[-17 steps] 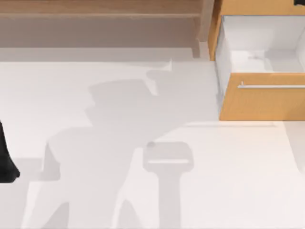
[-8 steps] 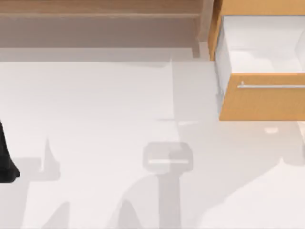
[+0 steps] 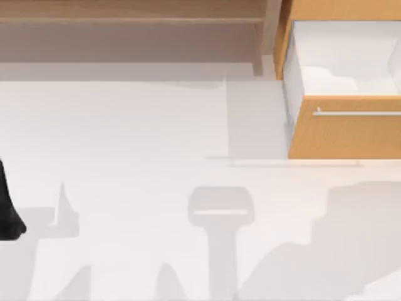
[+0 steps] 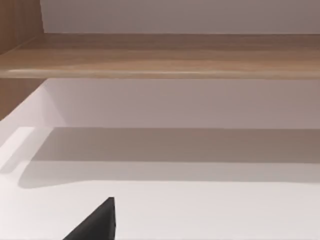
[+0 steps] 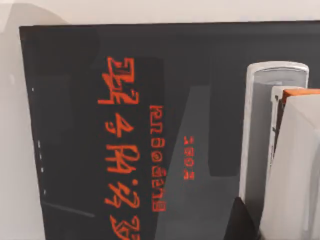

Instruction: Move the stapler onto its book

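Where it lies on the black book (image 5: 150,125) w/ red lettering, pale grey stapler (image 5: 280,150), orange trim, hand state can't tell

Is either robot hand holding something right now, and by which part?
It cannot be told. In the right wrist view the stapler rests on the black book, but only one fingertip is seen beside it.

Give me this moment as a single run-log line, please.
stapler: lying on black book | left gripper: parked, table's left edge | drawer: open
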Robot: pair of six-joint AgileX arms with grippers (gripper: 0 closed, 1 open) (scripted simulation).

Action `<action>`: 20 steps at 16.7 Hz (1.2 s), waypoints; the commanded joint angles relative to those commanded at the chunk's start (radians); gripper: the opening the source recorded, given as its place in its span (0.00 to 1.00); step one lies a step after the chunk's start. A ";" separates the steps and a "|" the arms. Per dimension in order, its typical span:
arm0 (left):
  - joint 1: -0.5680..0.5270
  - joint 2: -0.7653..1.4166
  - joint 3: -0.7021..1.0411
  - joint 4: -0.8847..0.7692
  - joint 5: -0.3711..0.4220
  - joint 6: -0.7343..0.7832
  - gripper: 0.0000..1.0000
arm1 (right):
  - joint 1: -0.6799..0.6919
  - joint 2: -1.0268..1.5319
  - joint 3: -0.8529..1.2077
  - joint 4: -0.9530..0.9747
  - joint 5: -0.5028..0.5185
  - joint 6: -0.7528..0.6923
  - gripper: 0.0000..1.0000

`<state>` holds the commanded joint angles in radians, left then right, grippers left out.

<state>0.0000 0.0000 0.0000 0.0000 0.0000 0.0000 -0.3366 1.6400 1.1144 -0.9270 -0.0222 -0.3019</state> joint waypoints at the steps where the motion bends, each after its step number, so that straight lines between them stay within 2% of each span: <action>1: 0.000 0.000 0.000 0.000 0.000 0.000 1.00 | -0.002 0.002 -0.015 0.005 0.003 -0.014 0.00; 8: 0.000 0.000 0.000 0.000 0.000 0.000 1.00 | 0.001 0.004 -0.024 0.010 0.004 -0.020 0.00; 14: 0.000 0.000 0.000 0.000 0.000 0.000 1.00 | -0.001 0.051 -0.090 0.123 0.005 -0.019 0.00; 18: 0.000 0.000 0.000 0.000 0.000 0.000 1.00 | -0.001 0.054 -0.094 0.130 0.005 -0.019 0.00; 20: 0.000 0.000 0.000 0.000 0.000 0.000 1.00 | -0.001 0.054 -0.094 0.130 0.005 -0.019 0.15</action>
<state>0.0000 0.0000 0.0000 0.0000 0.0000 0.0000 -0.3379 1.6937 1.0207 -0.7972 -0.0172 -0.3211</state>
